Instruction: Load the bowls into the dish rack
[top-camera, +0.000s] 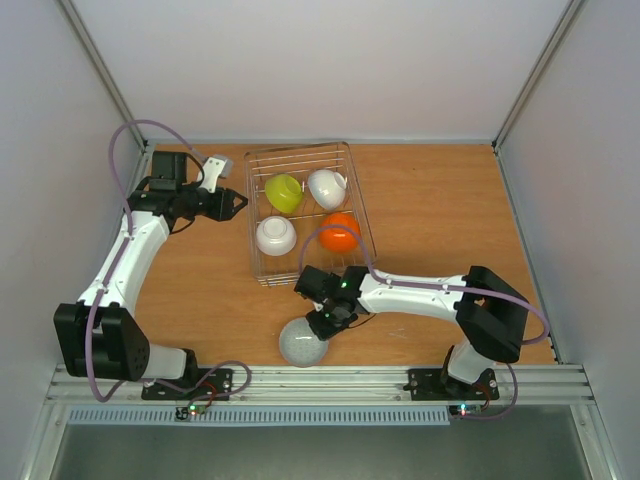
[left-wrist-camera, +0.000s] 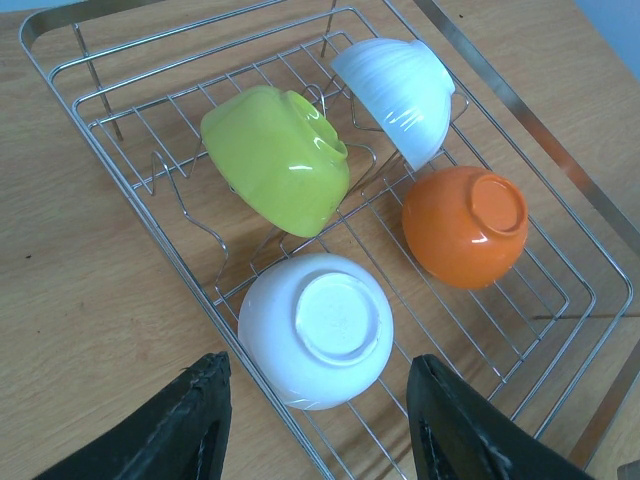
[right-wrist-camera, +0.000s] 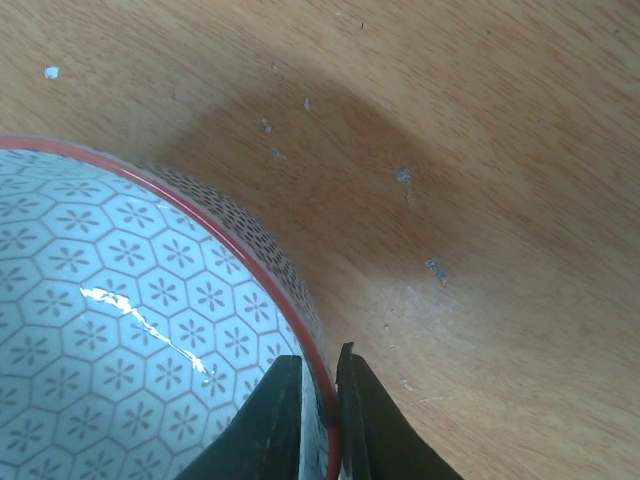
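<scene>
Found left gripper (top-camera: 240, 203) with jaws apart, empty. Saw dish rack (top-camera: 307, 212) just ahead of it: near white bowl (left-wrist-camera: 315, 330) closest to fingers, yellow-green bowl (left-wrist-camera: 280, 160) beyond, far white bowl (left-wrist-camera: 395, 95) and orange bowl (left-wrist-camera: 465, 225) further right. Found right gripper (right-wrist-camera: 318, 358) clamped on rim of patterned bowl (right-wrist-camera: 120, 330), one finger inside, one outside, bowl resting on table (right-wrist-camera: 480, 150) outside rack.

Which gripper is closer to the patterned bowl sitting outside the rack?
Right. The right gripper pinches the rim of the patterned bowl; the left gripper is far off, left of the dish rack.
</scene>
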